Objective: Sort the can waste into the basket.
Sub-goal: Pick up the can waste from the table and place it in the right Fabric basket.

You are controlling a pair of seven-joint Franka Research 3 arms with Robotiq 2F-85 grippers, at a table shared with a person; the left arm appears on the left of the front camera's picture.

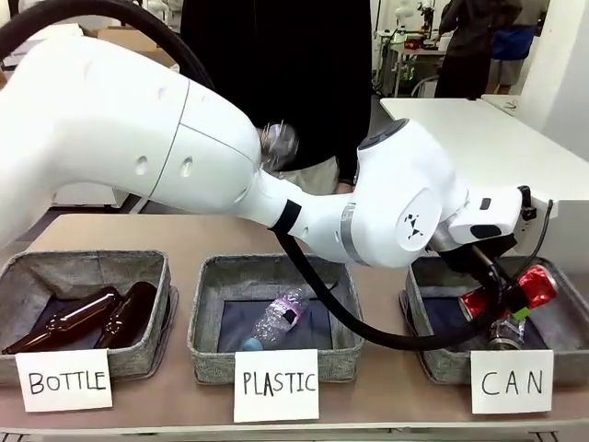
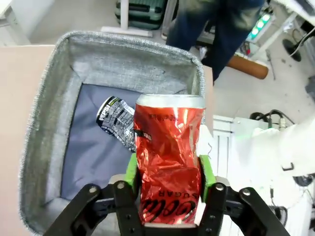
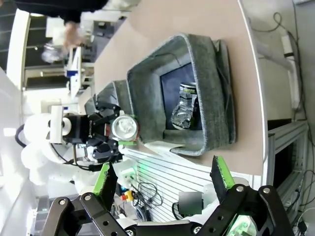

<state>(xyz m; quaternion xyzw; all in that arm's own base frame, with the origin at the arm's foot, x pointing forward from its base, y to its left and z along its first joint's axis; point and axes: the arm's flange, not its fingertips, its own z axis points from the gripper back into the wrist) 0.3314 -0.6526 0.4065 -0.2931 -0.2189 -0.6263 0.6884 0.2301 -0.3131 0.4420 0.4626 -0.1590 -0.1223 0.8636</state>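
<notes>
The crushed red can [image 2: 170, 164] is seen between the green pads [image 2: 131, 169] of the left gripper [image 2: 167, 172] — pads touching both sides — and is held over the grey basket [image 2: 47, 118] signed "CAN" [image 1: 511, 380]. The dark printed can [image 2: 116, 120] is lying inside on the dark lining. The right gripper [image 3: 165, 179] is held wide apart and empty, above the table's [image 3: 167, 29] edge, beside the basket.

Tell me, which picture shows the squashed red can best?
The left wrist view: the red can stands big and close between the left gripper pads, crumpled, above the CAN basket. The front view shows it small, beside the arm. The right wrist view shows mostly its silver end.
</notes>
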